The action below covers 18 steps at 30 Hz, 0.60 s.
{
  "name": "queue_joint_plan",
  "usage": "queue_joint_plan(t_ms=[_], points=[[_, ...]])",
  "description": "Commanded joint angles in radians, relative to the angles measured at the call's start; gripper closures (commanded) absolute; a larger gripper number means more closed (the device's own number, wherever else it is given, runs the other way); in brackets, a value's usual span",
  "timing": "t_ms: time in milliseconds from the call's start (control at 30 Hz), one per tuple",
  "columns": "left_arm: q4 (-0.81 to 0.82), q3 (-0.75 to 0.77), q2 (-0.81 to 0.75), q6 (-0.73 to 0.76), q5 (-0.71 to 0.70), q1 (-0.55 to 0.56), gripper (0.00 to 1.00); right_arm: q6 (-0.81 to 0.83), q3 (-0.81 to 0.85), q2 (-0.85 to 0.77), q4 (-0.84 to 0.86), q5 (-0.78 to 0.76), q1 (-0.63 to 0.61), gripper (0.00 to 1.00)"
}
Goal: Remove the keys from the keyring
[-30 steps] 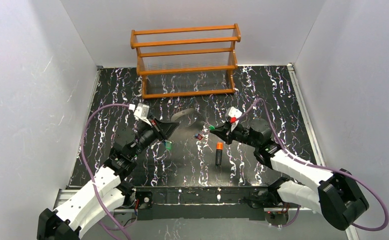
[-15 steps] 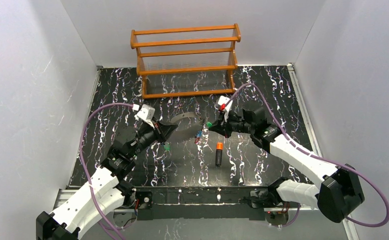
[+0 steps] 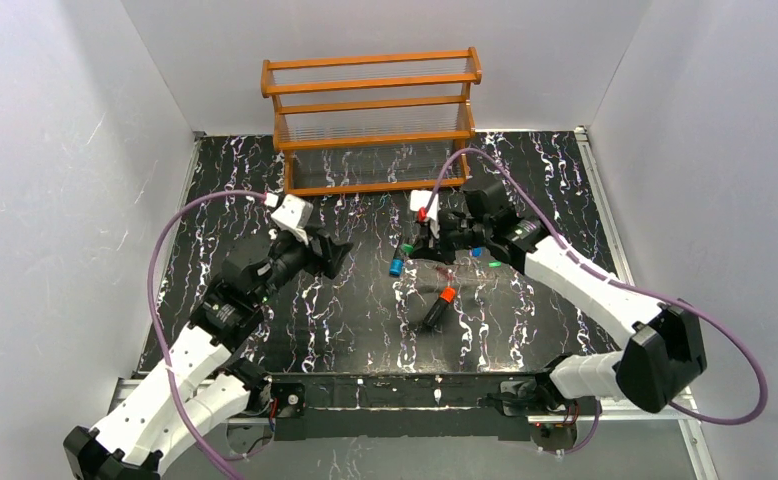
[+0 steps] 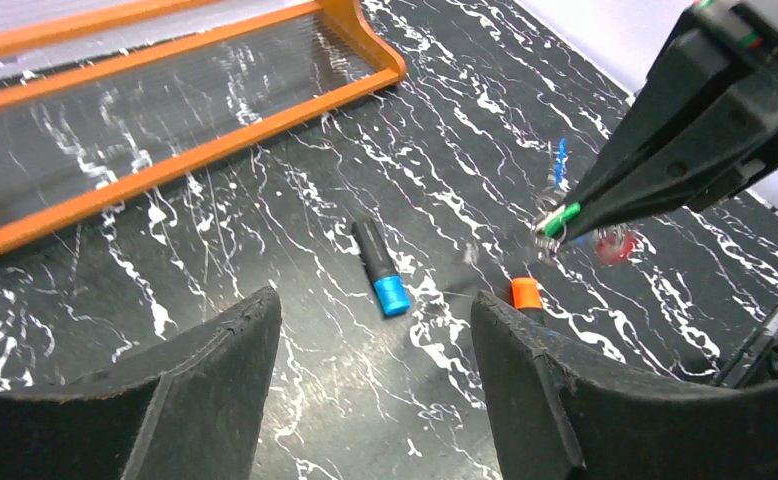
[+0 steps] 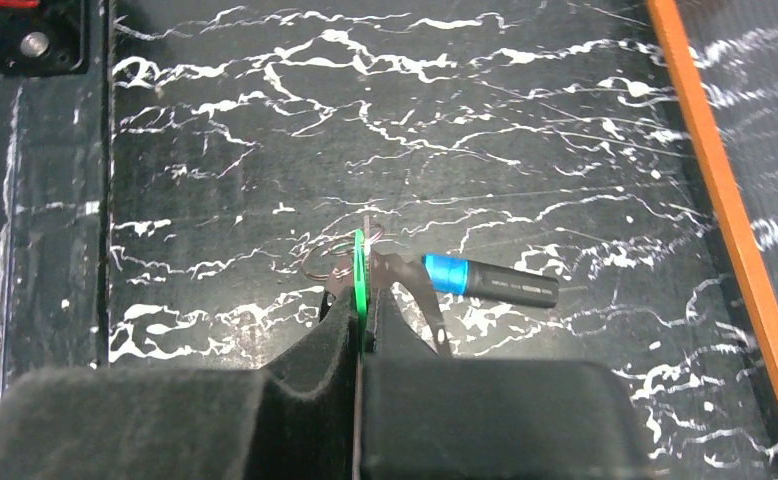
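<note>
My right gripper (image 5: 359, 300) is shut on a green-headed key (image 5: 359, 268), held edge-on above the table. A grey flat strip, the keyring (image 5: 417, 295), and a thin wire loop (image 5: 325, 262) hang at that key. In the top view the right gripper (image 3: 412, 248) is near the centre, with a small blue key (image 3: 475, 252) and a green one (image 3: 492, 263) by its arm; whether they sit on the ring I cannot tell. My left gripper (image 4: 375, 298) is open with nothing between its fingers, and stands apart to the left (image 3: 337, 247).
A blue-capped black marker (image 3: 397, 262) lies just under the right gripper. An orange-capped marker (image 3: 437, 305) lies nearer the front. An orange wooden rack (image 3: 373, 120) stands at the back. White walls close in both sides of the black marbled table (image 3: 265, 320).
My left gripper has opened and let go of the grey ring. The right arm swung up and left with the green key, and the ring went with it.
</note>
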<state>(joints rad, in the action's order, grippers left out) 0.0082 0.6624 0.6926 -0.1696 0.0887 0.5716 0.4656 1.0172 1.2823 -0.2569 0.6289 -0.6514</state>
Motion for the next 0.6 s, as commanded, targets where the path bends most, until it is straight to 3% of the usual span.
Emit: queue_joint_plan(t_ms=[0,333,567], points=[[0.011,0.087,0.091,0.121,0.051,-0.003,0.33,0.221,0.118,0.063,-0.114,0.134,-0.023,0.98],[-0.002,0.184,0.292,0.378,0.333,-0.015,0.33,0.517,0.189,0.109,-0.169,0.061,-0.092,0.99],[-0.095,0.231,0.39,0.462,0.541,-0.041,0.35,0.572,0.165,0.107,-0.107,0.001,-0.168,0.99]])
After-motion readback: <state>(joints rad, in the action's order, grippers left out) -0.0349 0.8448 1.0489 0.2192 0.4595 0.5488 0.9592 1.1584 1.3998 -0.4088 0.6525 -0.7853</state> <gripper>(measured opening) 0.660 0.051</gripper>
